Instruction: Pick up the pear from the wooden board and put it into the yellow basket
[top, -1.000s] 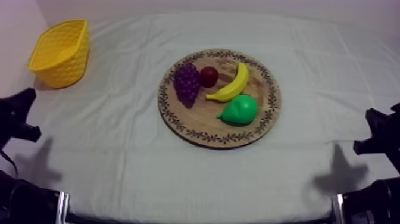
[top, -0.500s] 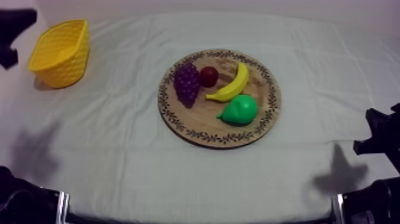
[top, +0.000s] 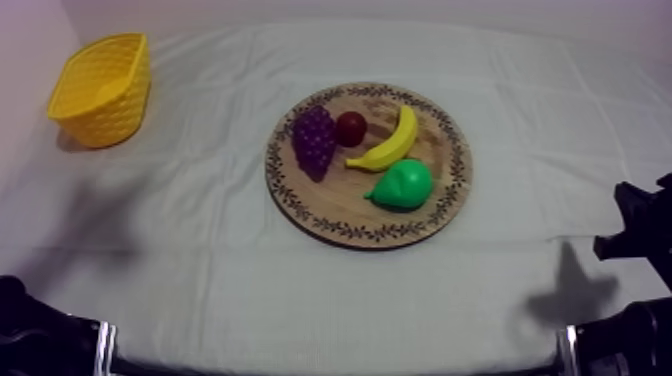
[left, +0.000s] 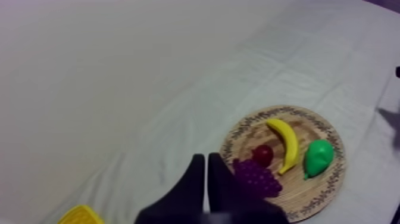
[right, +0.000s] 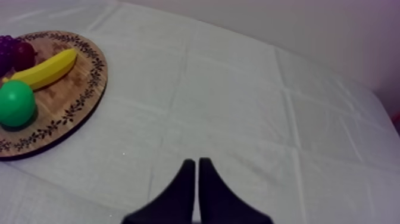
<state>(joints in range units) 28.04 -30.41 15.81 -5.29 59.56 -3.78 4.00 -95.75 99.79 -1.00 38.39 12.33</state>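
The pear (top: 403, 185) lies on the wooden board (top: 330, 205) at the centre of the top view, beside the banana (top: 388, 143); the yellow basket (top: 100, 88) sits upper left (well apart). The left gripper (left: 206, 161) and right gripper (right: 197, 164) are both pressed closed, holding nothing

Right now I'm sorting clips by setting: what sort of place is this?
Probably a robot test bench, not a home: a cloth-covered table, a toy pear among other fruit on a wooden board, and a yellow basket.
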